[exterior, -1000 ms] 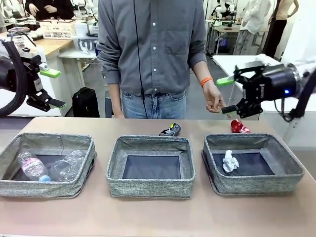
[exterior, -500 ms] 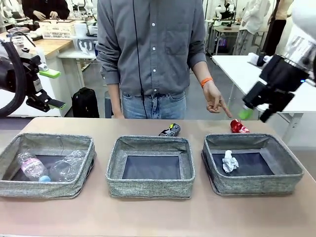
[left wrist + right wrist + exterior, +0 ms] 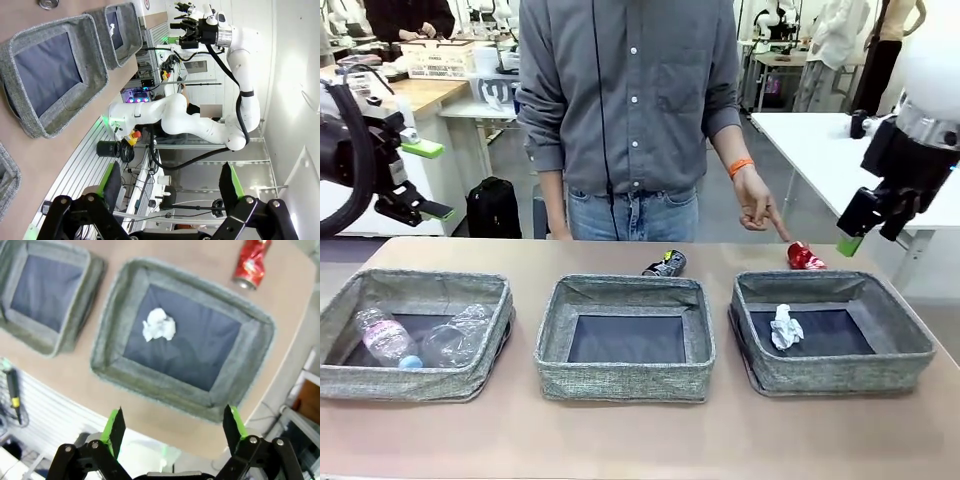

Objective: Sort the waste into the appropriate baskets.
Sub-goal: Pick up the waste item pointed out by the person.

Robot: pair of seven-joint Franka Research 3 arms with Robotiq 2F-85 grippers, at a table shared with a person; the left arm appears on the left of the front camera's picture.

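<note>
The right end effector (image 3: 872, 231), jaws spread and empty, has swung down beside the right basket (image 3: 840, 378) while the person's hand (image 3: 756, 206) now points at the crushed red can (image 3: 804, 257) on the tabletop (image 3: 640, 440) just behind it, likely the next pick.

Black backpack (image 3: 493, 207), white crate (image 3: 438, 62) — white side table (image 3: 810, 140)

Crushed black can (image 3: 665, 263) — partly hidden behind middle basket (image 3: 620, 378) rim; label unreadable.
</note>
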